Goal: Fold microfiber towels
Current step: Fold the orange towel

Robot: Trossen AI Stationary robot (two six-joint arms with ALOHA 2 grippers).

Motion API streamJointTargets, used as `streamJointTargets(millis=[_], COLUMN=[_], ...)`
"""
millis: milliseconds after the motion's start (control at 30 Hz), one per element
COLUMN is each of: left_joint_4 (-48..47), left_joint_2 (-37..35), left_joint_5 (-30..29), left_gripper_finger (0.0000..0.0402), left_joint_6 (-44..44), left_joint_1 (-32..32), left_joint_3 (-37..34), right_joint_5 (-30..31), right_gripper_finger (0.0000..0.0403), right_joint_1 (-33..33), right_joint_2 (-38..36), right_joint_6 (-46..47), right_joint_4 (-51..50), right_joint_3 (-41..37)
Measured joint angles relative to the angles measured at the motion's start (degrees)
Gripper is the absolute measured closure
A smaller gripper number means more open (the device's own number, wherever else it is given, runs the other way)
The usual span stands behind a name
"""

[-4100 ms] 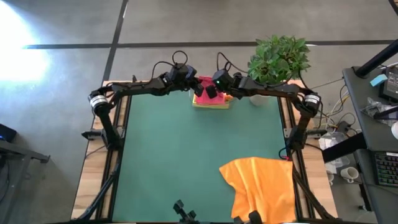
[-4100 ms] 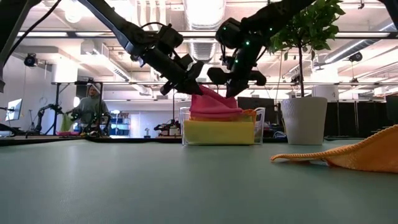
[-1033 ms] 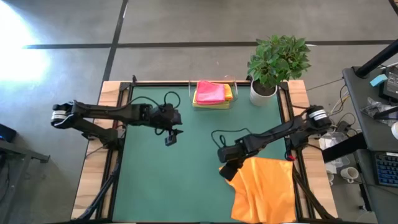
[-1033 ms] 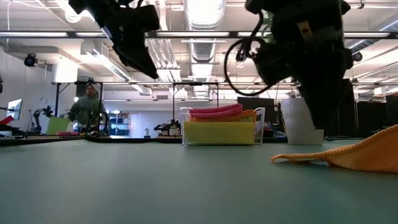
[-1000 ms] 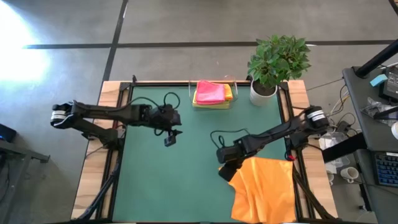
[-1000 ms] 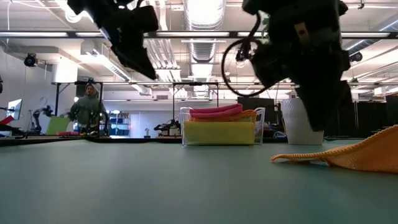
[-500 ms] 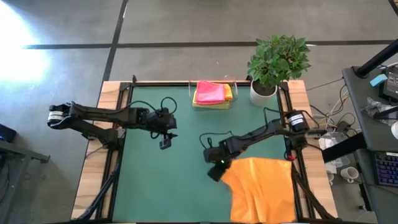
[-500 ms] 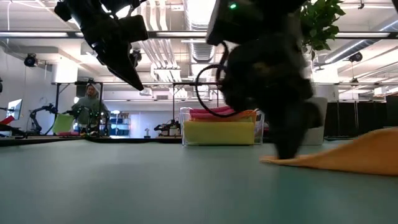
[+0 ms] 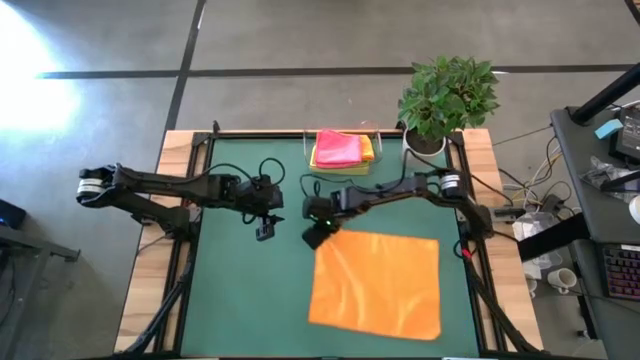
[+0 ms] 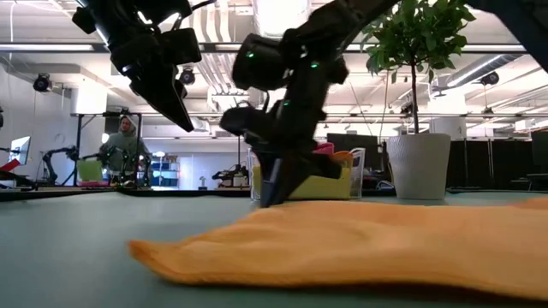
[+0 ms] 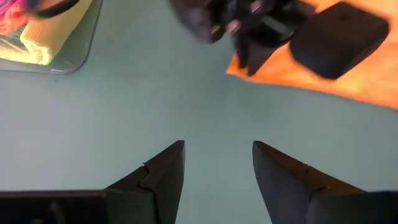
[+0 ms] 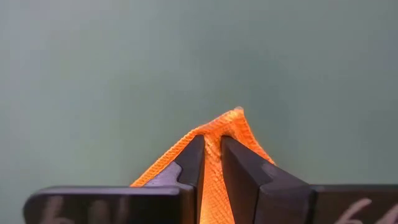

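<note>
An orange microfiber towel (image 9: 378, 283) lies spread almost flat on the green mat, right of centre. My right gripper (image 9: 318, 232) is at the towel's far left corner and is shut on it; the right wrist view shows the corner poking out past its fingers (image 12: 212, 144). My left gripper (image 9: 265, 232) hangs open above the mat just left of that corner, with nothing between its fingers (image 11: 217, 149). Pink, orange and yellow folded towels (image 9: 340, 150) are stacked in a clear holder at the far edge. My right gripper pinches the orange towel's far left corner (image 12: 233, 118) between its two fingers, and the tip sticks out beyond them. The fingers slant down from above. The corner is raised slightly off the mat, and the rest of the towel (image 10: 360, 244) lies on the table.
A potted plant (image 9: 447, 95) in a white pot stands at the far right corner. The clear holder (image 10: 330, 175) sits at the middle of the far edge. Bare green mat (image 9: 240, 300) stretches along the near left. A person (image 10: 124, 145) stands far off in the room.
My right gripper has swept toward the table's left and far side, staying shut on the towel's corner. The orange towel has been dragged from a rumpled heap at the near right and spread out flat toward the middle. My left gripper has sunk slightly.
</note>
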Motion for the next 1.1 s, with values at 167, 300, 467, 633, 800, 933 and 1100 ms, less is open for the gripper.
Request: streamJointTargets(millis=[167,300,467,633,800,933,1100], left_joint_4=[-0.46,-0.42,-0.83,-0.24,-0.12,0.8,4.62], left_joint_2=[-0.1,-0.41,-0.84,-1.31,-1.36,-1.36,-1.02], left_joint_5=[0.02,0.06,-0.55,-0.15,-0.17,-0.24,-0.26], left_gripper_finger=[0.0228,0.0228,0.0228,0.0228,0.0228,0.0228,0.0228], left_joint_6=[0.0,-0.04,-0.41,-2.99,-3.05,-2.99,-2.31], left_joint_1=[-0.24,-1.32,-3.69,-5.9,-9.07,-12.22,-16.38], left_joint_3=[0.0,0.0,-0.09,-0.15,-0.2,-0.42,-0.95], right_joint_5=[-0.02,0.14,1.88,5.25,5.9,6.17,7.09], right_gripper_finger=[0.0355,0.0355,0.0355,0.0355,0.0355,0.0355,0.0355], right_joint_1=[-1.98,-3.3,-4.0,-4.26,-2.76,-0.32,4.72], right_joint_2=[5.26,8.78,9.92,7.73,5.39,2.44,0.3], right_joint_6=[-1.76,-2.7,-6.56,-8.17,-10.76,-13.3,-13.55], right_joint_4=[-0.08,0.13,-5.3,-15.76,-21.73,-27.42,-34.73], right_joint_3=[8.19,14.8,21.25,25.29,25.24,24.98,24.21])
